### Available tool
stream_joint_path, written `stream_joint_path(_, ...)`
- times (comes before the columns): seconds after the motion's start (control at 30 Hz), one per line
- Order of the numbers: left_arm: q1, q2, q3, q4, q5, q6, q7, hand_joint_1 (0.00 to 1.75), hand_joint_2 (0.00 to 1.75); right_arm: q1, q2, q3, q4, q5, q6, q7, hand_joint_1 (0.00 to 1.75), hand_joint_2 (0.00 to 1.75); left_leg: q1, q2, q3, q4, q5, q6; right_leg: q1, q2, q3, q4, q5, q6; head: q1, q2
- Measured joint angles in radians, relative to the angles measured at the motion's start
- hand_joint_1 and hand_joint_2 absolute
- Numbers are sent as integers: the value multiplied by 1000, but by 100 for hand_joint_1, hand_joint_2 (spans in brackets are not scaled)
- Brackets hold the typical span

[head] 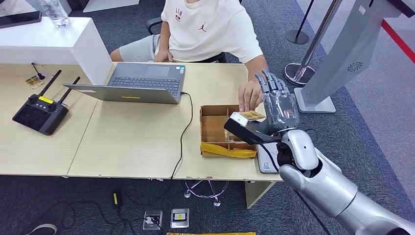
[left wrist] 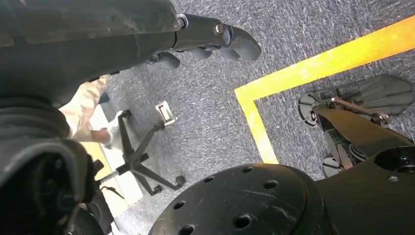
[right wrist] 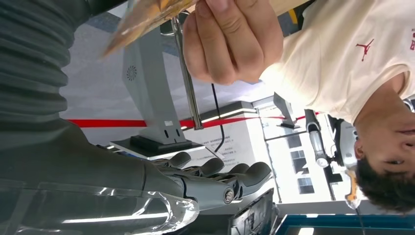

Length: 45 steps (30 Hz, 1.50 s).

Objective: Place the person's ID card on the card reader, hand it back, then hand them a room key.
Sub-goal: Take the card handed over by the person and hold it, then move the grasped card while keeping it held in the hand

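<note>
Two hands meeting at right of centre in the head view: right hand (head: 279,105), raised with dark fingers (head: 270,83) pointing toward the top of the frame, empty, with a gold-patterned card (head: 249,116) at its thumb side, and person's hand (head: 250,95) reaching down from above to hold the same card's upper edge. Same card (right wrist: 147,17) blurred at the upper left of the right wrist view, person's hand (right wrist: 230,39) gripping it from the right, right hand's fingers (right wrist: 215,171) stretched out low in that frame. Directly beneath, an open cardboard box (head: 215,131) with dividers and yellow tape along its lower wall, sitting near the right edge of the pale wood-grain worktop (head: 137,142). Just right of the box, at the worktop's corner, a flat white device (head: 266,161) half hidden by the silver forearm. Black cable (head: 183,132) trailing down the middle from a grey laptop (head: 137,83), open, upper centre. Black controller with two antennas (head: 41,110) at far left, well apart. White raised counter (head: 49,41) at upper left carrying a clear bottle (head: 54,12). Grey kiosk stand (head: 342,58) and chrome post base (head: 301,73) on carpet at upper right, close beside the raised hand. Broad bare worktop between laptop and box. Left hand (left wrist: 205,41) hanging over grey carpet with a yellow floor line (left wrist: 313,63), fingers stretched out, nothing in them.
</note>
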Motion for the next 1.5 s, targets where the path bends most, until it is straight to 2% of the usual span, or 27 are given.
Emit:
stream_joint_path(0.03,0,0,0,0,0,0,0,0,0,-4,3,5,6,-4,-3,-1,175,175,0,0,0,0,0,0,0,0,0,0,0,0,0,0)
stream_joint_path(0.5,3,0,0,-3,0,0,-5,0,0,-37,23,58,61,-40,-22,-4,175,175,0,1,0,0,0,0,0,0,0,0,0,0,0,0)
stream_joint_path(1.43,9,0,1,-3,11,0,-18,0,0,-47,27,62,77,-62,-24,4,175,175,0,2,1,0,0,0,0,2,-1,0,0,0,0,0)
stream_joint_path(1.5,12,0,2,-3,22,0,-22,0,0,-41,21,62,79,-73,-19,15,175,175,0,2,9,0,0,0,0,2,-1,0,0,0,0,0)
